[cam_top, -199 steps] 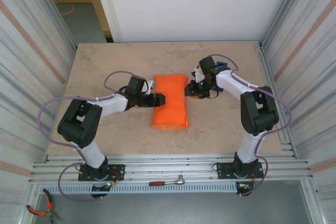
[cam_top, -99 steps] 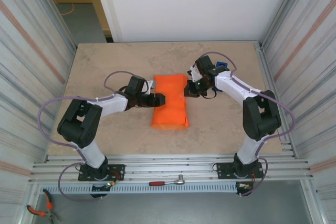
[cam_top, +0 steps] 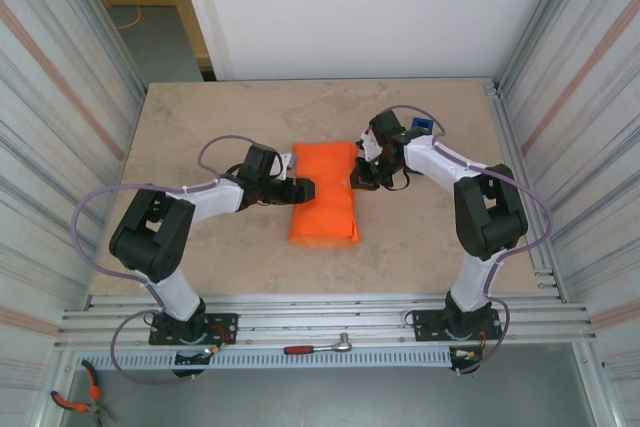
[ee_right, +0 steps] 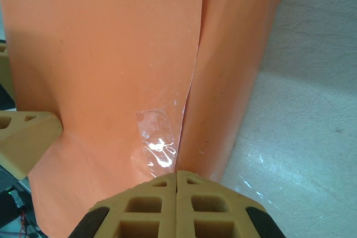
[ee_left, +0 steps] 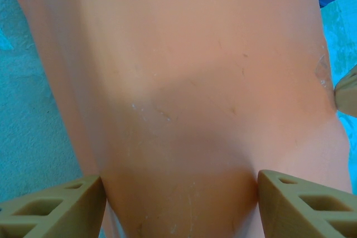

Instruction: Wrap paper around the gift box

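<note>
At mid-table, folded orange paper [cam_top: 324,202] between wide-spread jaws of the left gripper [cam_top: 305,190]. On its right side, right gripper [cam_top: 356,175] clenched on the paper's edge beside clear tape [ee_right: 155,137] on the seam.

- Paper [cam_top: 325,202]: thin, matt orange, smooth w/ a few faint creases & scuffs.
- Tape bit [ee_right: 156,140] on paper: clear plastic, shiny, crinkly.
- Table [cam_top: 420,237]: beige stone look, smooth, fine grain, slight shine.
- Right gripper fingers [ee_right: 139,215]: tan plastic, dull, w/ hollow square holes; black edge.
- Left gripper fingers [ee_left: 56,207]: same dull tan plastic.
- Arm shells [cam_top: 215,197]: smooth white & black plastic.
- Cables [cam_top: 227,138]: purple, shiny plastic.
- Side walls [cam_top: 60,97]: ribbed grey metal.
</note>
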`<state>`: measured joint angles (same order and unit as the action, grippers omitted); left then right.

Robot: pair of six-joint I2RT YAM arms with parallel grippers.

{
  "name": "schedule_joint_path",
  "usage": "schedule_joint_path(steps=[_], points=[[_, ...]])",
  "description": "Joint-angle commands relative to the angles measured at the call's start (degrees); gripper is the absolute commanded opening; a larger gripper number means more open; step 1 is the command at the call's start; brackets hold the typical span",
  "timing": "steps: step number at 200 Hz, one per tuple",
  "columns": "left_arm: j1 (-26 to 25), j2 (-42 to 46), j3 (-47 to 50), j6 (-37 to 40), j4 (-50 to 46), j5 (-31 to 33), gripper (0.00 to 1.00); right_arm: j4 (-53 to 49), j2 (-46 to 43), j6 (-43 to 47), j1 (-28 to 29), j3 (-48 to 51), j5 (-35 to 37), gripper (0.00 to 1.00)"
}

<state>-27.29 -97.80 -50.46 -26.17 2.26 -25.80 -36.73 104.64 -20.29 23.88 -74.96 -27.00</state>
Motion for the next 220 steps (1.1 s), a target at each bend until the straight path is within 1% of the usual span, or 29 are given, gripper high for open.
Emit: schedule_joint_path(steps=[1,60,159,220], points=[[-0.92,-3.98,3.39,1.39,-8.48,6.29,0.70,-0.45,0.74,1.22,0.03,1.79,0.69,0.00],[-0.92,-3.84,3.38,1.30,-8.51,6.32,0.70,-0.36,-2.38,0.73,-0.72,2.56,0.49,0.00],[-0.88,-4.10,3.31,1.20,-8.33,6.30,0.70,0.74,-4.12,0.30,-1.25,5.31,0.37,0.00],[-0.92,-4.20,3.67,1.17,-8.14,6.29,0.70,0.89,-6.24,-0.54,-0.78,5.61,-1.35,0.00]])
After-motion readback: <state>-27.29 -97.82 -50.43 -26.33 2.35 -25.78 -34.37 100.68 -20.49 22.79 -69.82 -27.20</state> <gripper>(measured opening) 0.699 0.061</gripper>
